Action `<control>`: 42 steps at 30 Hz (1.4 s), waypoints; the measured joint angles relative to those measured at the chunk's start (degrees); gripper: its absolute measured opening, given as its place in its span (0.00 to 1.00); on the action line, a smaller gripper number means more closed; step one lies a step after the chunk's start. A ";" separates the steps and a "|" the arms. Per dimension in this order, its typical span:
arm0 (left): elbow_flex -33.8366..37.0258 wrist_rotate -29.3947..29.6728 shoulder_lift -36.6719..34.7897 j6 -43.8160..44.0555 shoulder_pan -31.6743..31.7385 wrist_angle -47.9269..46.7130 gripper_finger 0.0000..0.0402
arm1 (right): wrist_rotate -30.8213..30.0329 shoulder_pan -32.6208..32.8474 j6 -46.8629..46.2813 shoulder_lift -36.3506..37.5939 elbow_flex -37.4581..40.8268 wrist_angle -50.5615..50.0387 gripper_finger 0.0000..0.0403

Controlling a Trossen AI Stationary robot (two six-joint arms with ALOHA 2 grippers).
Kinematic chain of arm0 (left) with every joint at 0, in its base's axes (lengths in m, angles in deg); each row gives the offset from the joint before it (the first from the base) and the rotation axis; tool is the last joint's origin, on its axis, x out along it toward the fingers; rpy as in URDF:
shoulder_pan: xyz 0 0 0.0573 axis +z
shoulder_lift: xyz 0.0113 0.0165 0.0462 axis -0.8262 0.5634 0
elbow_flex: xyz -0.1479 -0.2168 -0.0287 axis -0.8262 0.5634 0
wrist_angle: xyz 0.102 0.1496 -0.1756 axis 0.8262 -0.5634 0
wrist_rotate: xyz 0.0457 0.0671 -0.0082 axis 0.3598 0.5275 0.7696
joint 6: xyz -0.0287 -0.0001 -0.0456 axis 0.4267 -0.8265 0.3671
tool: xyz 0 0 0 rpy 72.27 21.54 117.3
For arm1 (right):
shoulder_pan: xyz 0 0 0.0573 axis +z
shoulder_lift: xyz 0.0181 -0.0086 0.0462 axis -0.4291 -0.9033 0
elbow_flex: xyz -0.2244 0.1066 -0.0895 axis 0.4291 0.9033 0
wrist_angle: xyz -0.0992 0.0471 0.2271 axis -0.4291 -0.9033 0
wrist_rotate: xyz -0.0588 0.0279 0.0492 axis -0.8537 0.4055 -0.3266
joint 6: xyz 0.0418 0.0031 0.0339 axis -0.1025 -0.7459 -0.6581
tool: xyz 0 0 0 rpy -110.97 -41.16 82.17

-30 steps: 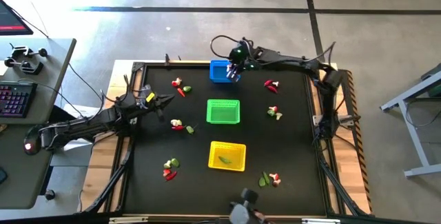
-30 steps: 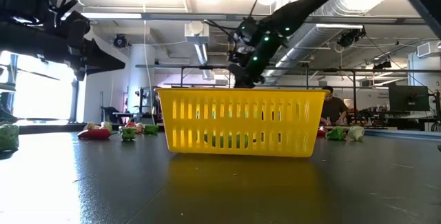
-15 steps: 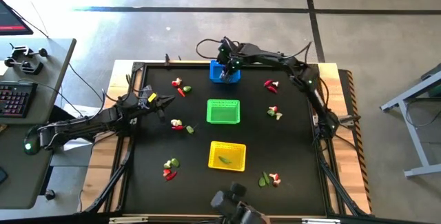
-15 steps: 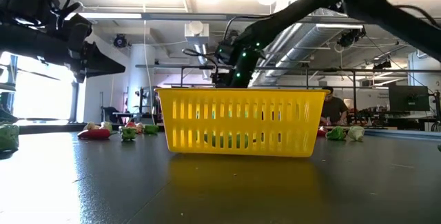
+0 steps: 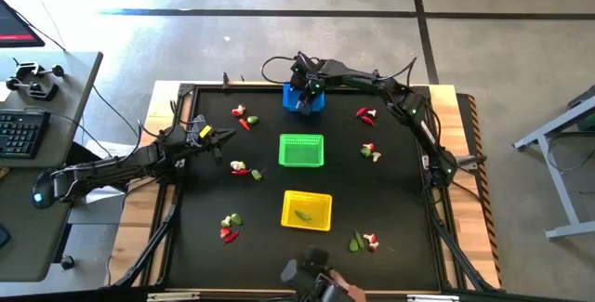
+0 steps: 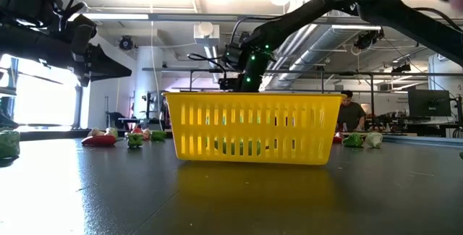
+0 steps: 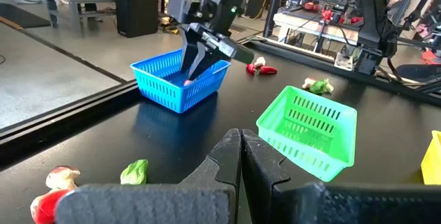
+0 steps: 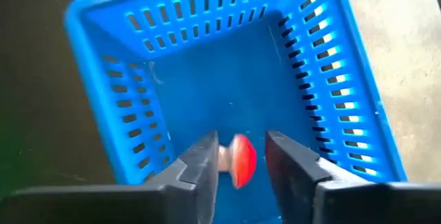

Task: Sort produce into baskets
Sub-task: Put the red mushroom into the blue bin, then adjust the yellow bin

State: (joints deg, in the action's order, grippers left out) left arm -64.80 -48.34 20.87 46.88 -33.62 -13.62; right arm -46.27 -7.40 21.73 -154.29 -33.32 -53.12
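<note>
Over blue basket (image 5: pixel 304 98), right gripper (image 8: pixel 240 160), fingers (image 8: pixel 204 158) parted.

My right gripper (image 8: pixel 240 165) has dark fingers framing a red-capped, pale-stemmed mushroom piece (image 8: pixel 238 159) over my bright blue slotted basket (image 5: pixel 303 98). The green basket (image 5: pixel 301 150) and yellow basket (image 5: pixel 307 209) sit on my black table (image 5: pixel 390 209).

One camera looks straight down on the table (image 5: pixel 390 200); another sits level; both wrist views share the blue basket (image 7: pixel 180 80).
</note>
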 joint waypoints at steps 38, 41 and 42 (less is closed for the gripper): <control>0.00 -3.08 0.00 -2.39 0.02 -0.42 0.00 | 1.40 24.73 -14.74 13.16 21.53 31.41 0.00; 0.00 -3.46 0.15 -3.46 0.02 -0.42 0.00 | -1.86 27.40 -17.75 16.52 25.47 31.17 0.00; 0.00 -3.52 0.18 -3.61 0.02 -0.37 0.00 | -2.60 28.23 -18.74 17.96 26.89 31.03 0.00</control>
State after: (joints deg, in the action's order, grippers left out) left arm -64.80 -51.86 21.05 43.27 -33.60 -13.99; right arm -48.88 20.83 3.00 -136.33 -6.43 -22.09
